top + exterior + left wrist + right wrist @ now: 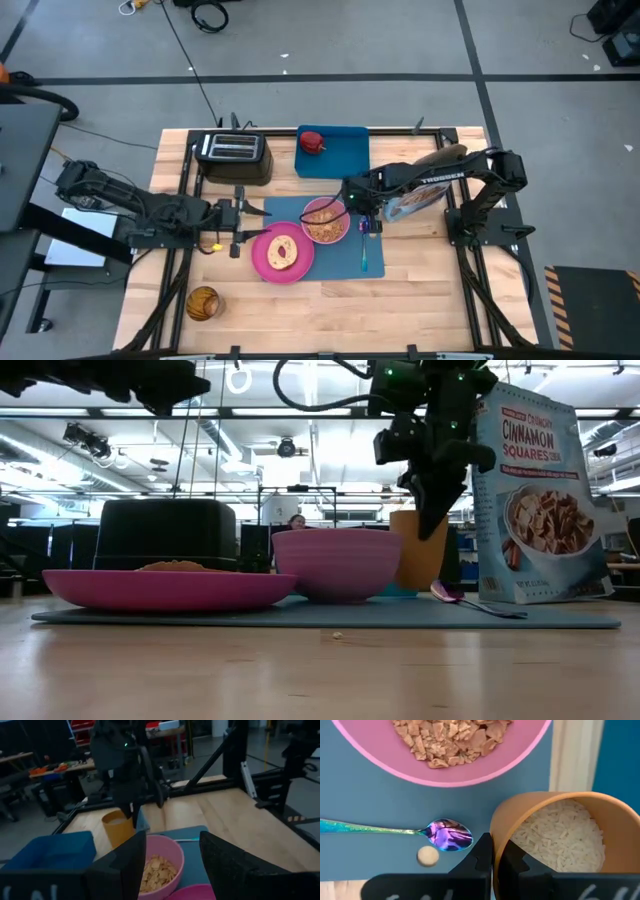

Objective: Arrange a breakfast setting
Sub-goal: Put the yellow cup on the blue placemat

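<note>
Right hand [492,862] clamped; left hand [172,865] fingers spread.

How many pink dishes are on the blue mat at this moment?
2. The pink plate with the bagel half sits at the blue mat's left edge; the pink bowl of cereal sits just behind it, toward the right.

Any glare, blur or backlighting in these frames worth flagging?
Low view: bright ceiling lights backlight the right gripper, leaving it a silhouette. Right wrist view: spoon bowl shows iridescent glare. Left wrist view: the near fingers are dark and soft.
</note>
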You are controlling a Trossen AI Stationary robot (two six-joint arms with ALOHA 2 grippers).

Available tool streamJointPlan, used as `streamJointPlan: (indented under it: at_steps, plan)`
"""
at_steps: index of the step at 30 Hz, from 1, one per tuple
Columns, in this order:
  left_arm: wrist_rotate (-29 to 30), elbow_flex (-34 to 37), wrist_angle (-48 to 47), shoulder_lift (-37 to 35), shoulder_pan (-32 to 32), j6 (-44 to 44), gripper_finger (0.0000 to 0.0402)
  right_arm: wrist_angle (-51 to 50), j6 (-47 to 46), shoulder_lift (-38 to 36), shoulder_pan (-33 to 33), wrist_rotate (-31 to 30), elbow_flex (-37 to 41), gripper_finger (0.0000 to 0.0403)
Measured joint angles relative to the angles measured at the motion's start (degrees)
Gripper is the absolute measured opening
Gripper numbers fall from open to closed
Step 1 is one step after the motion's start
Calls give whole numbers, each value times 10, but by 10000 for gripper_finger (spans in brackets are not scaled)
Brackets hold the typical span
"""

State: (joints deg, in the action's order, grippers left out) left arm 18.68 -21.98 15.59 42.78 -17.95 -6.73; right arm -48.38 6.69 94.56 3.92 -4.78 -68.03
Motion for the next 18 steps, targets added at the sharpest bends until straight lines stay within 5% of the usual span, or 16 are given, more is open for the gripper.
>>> streamJointPlan:
  at_steps: [18]
  plan:
    - [1, -25, 1, 29, 32, -28, 192, -38, 12, 10, 10, 21, -47, 13]
